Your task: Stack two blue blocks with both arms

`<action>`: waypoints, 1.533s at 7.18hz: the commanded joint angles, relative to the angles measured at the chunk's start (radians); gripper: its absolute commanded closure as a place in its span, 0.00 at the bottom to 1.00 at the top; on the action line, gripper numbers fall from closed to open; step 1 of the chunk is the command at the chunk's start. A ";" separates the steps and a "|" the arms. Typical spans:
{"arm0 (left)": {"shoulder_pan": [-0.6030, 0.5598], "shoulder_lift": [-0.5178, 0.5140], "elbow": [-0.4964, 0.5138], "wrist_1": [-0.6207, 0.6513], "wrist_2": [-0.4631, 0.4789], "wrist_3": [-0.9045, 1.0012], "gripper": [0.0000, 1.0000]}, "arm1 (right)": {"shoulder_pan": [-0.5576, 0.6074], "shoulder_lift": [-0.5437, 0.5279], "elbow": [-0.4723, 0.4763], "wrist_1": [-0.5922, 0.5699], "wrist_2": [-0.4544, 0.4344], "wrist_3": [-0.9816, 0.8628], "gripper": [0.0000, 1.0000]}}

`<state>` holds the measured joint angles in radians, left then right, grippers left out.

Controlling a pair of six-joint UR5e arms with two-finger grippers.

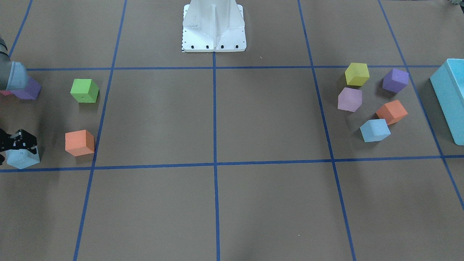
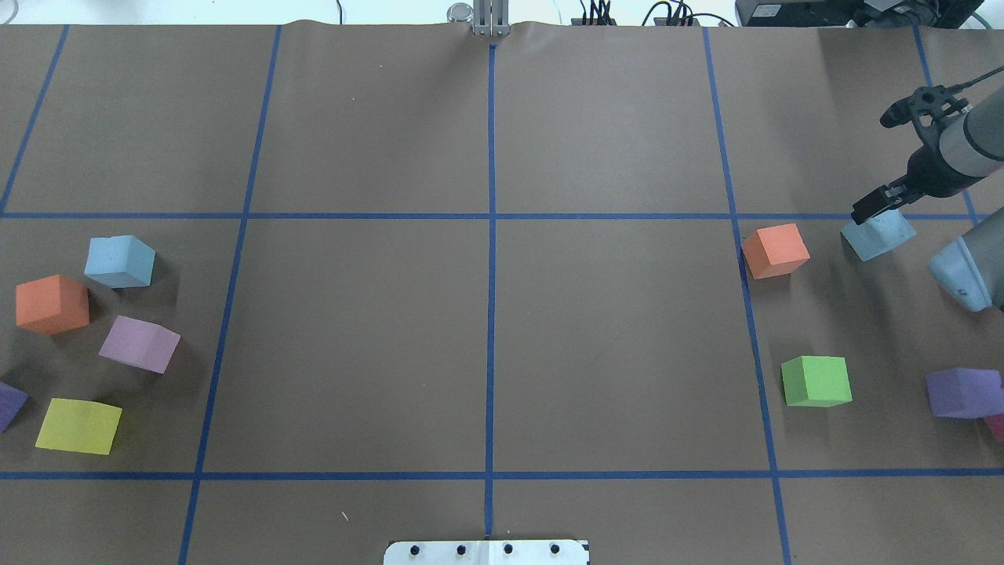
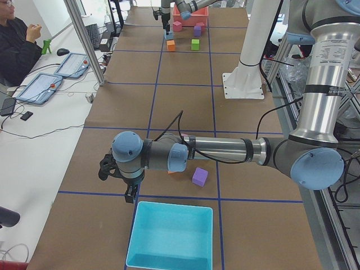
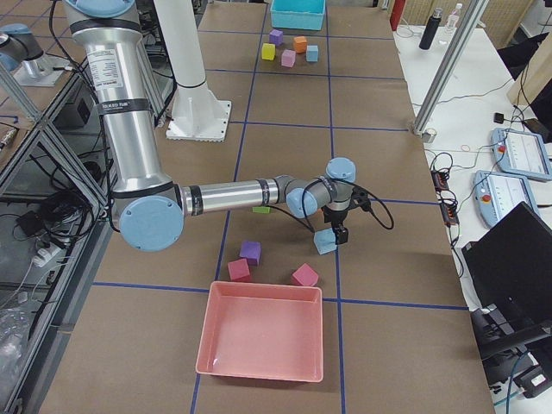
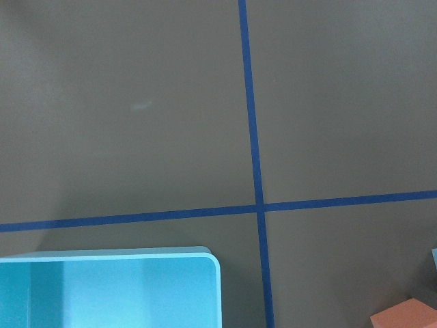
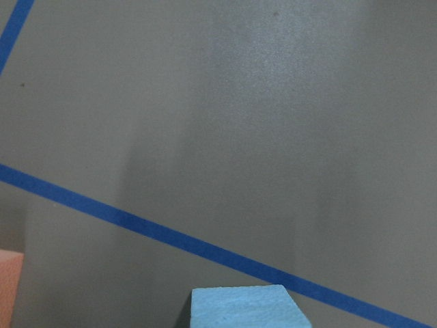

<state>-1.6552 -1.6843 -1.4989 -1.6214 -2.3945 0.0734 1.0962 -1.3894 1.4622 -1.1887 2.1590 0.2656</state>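
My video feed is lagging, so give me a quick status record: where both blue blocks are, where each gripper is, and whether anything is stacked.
right-side blue block: under right gripper, grip unclear
left-side blue block: beside orange cube, no gripper near
left gripper: by turquoise box corner, open or shut unclear
stacked: no, blocks at opposite table ends

Your brown bench (image 2: pixel 612 353) carries a pale blue block (image 2: pixel 878 235) right under the right pincer (image 2: pixel 878 205), an orange block (image 2: pixel 775 251) just beside it, and a green block (image 2: pixel 816 381) and purple block (image 2: pixel 963 392) nearer the robot. Well apart from that pincer you have a second pale blue block (image 2: pixel 119 261), a second orange block (image 2: pixel 52 304), a lilac block (image 2: pixel 140 344) and a yellow block (image 2: pixel 78 426).
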 commanded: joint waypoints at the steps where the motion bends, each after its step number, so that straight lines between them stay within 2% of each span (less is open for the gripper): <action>1: 0.000 0.000 0.000 0.000 0.000 0.000 0.02 | -0.010 -0.002 -0.029 0.003 -0.001 -0.008 0.00; 5: 0.000 0.000 -0.001 0.000 0.000 0.000 0.02 | -0.012 -0.011 -0.033 0.001 -0.001 -0.032 0.00; 6: 0.000 0.000 -0.001 0.000 0.000 0.000 0.02 | -0.010 -0.007 -0.033 0.001 0.001 -0.032 0.10; 7: 0.000 0.000 -0.001 0.000 0.000 0.000 0.02 | -0.010 -0.005 -0.031 0.001 -0.001 -0.032 0.40; 8: 0.000 0.000 -0.001 0.000 0.000 -0.001 0.02 | -0.012 -0.005 -0.033 0.001 -0.001 -0.032 0.60; 9: 0.000 0.000 -0.001 0.000 0.000 -0.001 0.02 | -0.010 -0.003 -0.031 0.001 0.007 -0.032 0.67; 11: 0.000 0.000 -0.001 0.000 0.000 -0.001 0.02 | -0.010 -0.004 -0.033 0.001 0.002 -0.035 0.66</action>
<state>-1.6552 -1.6843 -1.5002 -1.6214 -2.3945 0.0722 1.0853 -1.3948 1.4304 -1.1873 2.1609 0.2313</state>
